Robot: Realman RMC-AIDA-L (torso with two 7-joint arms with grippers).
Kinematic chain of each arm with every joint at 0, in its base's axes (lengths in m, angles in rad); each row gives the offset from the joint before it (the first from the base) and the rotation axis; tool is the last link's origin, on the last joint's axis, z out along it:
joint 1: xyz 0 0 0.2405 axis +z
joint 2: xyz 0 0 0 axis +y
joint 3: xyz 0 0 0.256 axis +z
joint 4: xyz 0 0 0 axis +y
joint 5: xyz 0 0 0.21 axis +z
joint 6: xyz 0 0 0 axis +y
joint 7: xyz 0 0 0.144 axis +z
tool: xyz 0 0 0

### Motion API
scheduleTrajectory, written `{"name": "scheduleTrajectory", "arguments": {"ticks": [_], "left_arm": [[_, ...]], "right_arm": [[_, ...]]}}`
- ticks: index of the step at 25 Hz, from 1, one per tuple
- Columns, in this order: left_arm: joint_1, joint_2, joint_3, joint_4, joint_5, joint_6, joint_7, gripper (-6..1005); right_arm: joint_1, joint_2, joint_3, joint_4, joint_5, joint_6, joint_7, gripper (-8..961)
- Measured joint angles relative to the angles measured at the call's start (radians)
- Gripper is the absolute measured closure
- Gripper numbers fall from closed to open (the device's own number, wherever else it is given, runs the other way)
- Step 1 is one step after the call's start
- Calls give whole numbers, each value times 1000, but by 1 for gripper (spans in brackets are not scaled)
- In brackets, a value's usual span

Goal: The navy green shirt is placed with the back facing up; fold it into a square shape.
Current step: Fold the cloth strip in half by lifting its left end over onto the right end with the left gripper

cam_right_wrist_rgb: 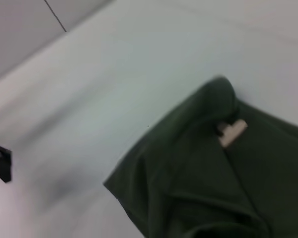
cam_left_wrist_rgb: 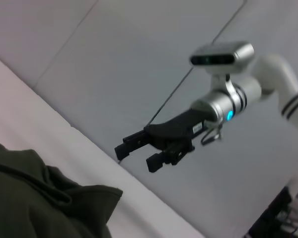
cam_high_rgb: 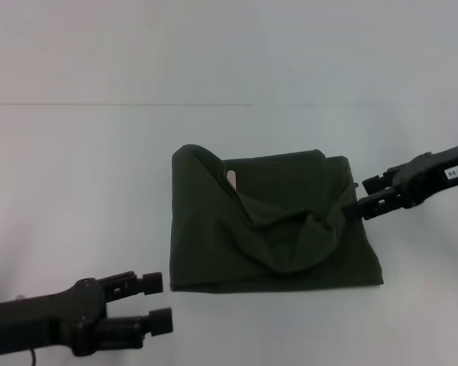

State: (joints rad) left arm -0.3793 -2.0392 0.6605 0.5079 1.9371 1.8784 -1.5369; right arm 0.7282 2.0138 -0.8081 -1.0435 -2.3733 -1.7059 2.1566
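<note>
The navy green shirt [cam_high_rgb: 267,229] lies on the white table, folded into a rough rectangle with a rumpled flap on top and a pale neck label [cam_high_rgb: 231,178] showing. It also shows in the left wrist view [cam_left_wrist_rgb: 39,198] and the right wrist view [cam_right_wrist_rgb: 203,178]. My right gripper [cam_high_rgb: 364,198] hovers at the shirt's right edge, open. The left wrist view shows the right gripper [cam_left_wrist_rgb: 138,154] with its fingers apart and empty. My left gripper [cam_high_rgb: 156,302] is open and empty, just off the shirt's near-left corner.
The white table [cam_high_rgb: 76,191] spreads to the left of the shirt and beyond it, up to a pale wall [cam_high_rgb: 229,46] at the back. A black fingertip [cam_right_wrist_rgb: 2,161] shows at the edge of the right wrist view.
</note>
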Motion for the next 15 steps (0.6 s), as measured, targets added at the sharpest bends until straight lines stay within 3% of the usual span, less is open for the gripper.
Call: {"name": "scheduleTrajectory", "arguments": {"ticks": [7, 10, 15], "left_arm": [[54, -4, -7, 47, 7, 5, 158, 59], [55, -7, -7, 47, 8, 4, 175, 59], [55, -13, 0, 45, 8, 9, 198, 59]], "right_arm": [[184, 49, -7, -38, -272, -100, 172, 56], [213, 64, -30, -40, -282, -114, 180, 57], [227, 70, -100, -42, -299, -107, 179, 59]]}}
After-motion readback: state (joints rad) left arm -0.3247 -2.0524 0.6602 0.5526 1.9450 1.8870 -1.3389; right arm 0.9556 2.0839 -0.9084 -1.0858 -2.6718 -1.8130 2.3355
